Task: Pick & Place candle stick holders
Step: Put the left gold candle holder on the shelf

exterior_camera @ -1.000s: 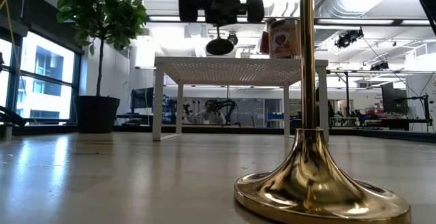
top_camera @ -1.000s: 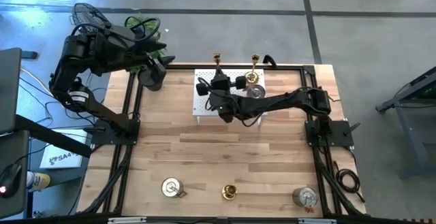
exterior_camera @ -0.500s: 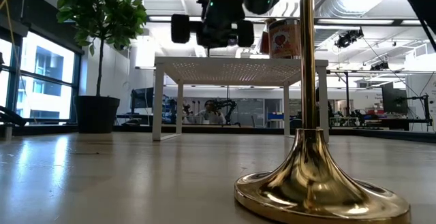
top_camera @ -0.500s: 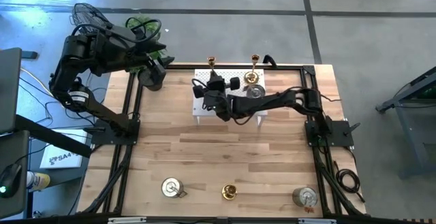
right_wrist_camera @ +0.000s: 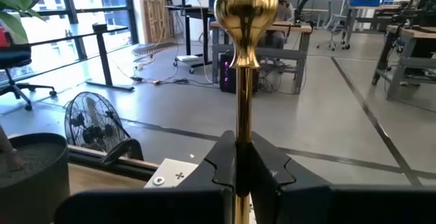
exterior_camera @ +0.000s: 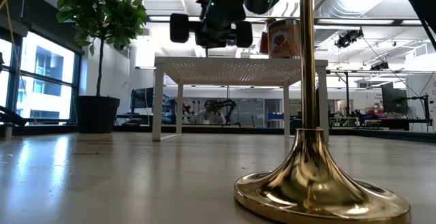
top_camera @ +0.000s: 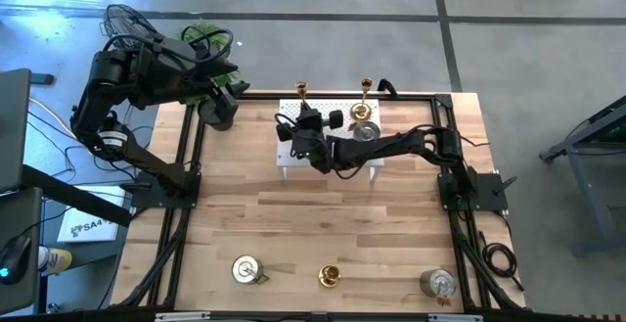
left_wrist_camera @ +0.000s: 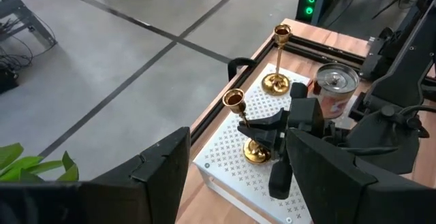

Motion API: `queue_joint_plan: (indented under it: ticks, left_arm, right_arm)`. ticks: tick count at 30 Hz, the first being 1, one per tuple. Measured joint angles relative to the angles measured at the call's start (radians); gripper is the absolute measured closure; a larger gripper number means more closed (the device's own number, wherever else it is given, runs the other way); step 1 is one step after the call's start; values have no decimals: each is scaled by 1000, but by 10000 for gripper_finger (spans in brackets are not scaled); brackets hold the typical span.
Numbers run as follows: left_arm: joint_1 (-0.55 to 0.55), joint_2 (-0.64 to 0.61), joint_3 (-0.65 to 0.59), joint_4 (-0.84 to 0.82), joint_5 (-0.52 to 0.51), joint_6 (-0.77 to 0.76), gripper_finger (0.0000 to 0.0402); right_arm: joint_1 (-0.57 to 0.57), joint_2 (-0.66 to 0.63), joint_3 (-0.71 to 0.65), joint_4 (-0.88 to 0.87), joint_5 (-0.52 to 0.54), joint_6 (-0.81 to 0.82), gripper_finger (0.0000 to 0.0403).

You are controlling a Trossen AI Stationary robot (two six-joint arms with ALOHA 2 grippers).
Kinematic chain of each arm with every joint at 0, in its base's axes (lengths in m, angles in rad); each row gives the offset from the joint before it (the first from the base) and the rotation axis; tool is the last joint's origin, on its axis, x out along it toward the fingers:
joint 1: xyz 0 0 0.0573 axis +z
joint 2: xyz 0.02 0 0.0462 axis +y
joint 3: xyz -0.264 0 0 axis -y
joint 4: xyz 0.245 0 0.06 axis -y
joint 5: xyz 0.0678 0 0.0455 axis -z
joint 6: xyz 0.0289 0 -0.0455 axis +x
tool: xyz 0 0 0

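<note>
Now, from above, the right gripper [top_camera: 305,136] is over the white stand [top_camera: 290,154] at the back of the table [top_camera: 293,224]. It is shut tight on a gold stick [top_camera: 302,89]. A second gold stick [top_camera: 366,86] stands on the stand too, with a silver can [top_camera: 365,131] next to it. Three more pieces wait at the near edge: a silver one [top_camera: 245,269], a gold one [top_camera: 330,277] and a silver one [top_camera: 439,283]. So I count three gold and three silver. The left gripper [top_camera: 217,107] waits far off by the plant pot [top_camera: 217,116], part way open and holding nothing.

From table height, a big gold stick [exterior_camera: 310,149] stands close by. The right gripper [exterior_camera: 219,30] hangs just above the stand's top [exterior_camera: 238,62].

From the left wrist, the held gold stick [left_wrist_camera: 245,125] has its round foot down on the white top, or very near it. I cannot tell if it touches. The other gold stick [left_wrist_camera: 278,57] is near.

From the right wrist, the fingers [right_wrist_camera: 221,166] pinch the thin stem [right_wrist_camera: 242,125], which stands straight.

If the fingers let go while the foot is not flat, the stick may tip. It is tall and thin. It could knock the silver can, or fall off the stand's edge.
</note>
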Motion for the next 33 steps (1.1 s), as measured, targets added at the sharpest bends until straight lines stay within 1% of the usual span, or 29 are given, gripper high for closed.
queue_joint_plan:
  ticks: [2,7,9,18,24,28,33]
  left_arm:
    - [0,0,0,-2,0,0,160]
    - [0,0,0,-7,1,0,160]
    - [0,0,0,-10,1,-1,160]
    - [0,0,0,-22,2,-8,160]
    - [0,0,0,-29,2,-8,160]
    - [0,0,0,-40,3,-8,160]
    - [0,0,0,-44,3,-8,160]
  right_arm:
    - [1,0,0,0,-7,-9,394]
    - [6,0,0,-12,-21,-24,373]
    - [10,6,-4,-20,-29,-26,370]
    - [19,3,-3,-6,-43,-61,396]
    - [19,3,-3,-3,-61,-65,397]
    - [19,3,-3,-2,-71,-82,375]
    - [19,3,-3,7,-70,-86,332]
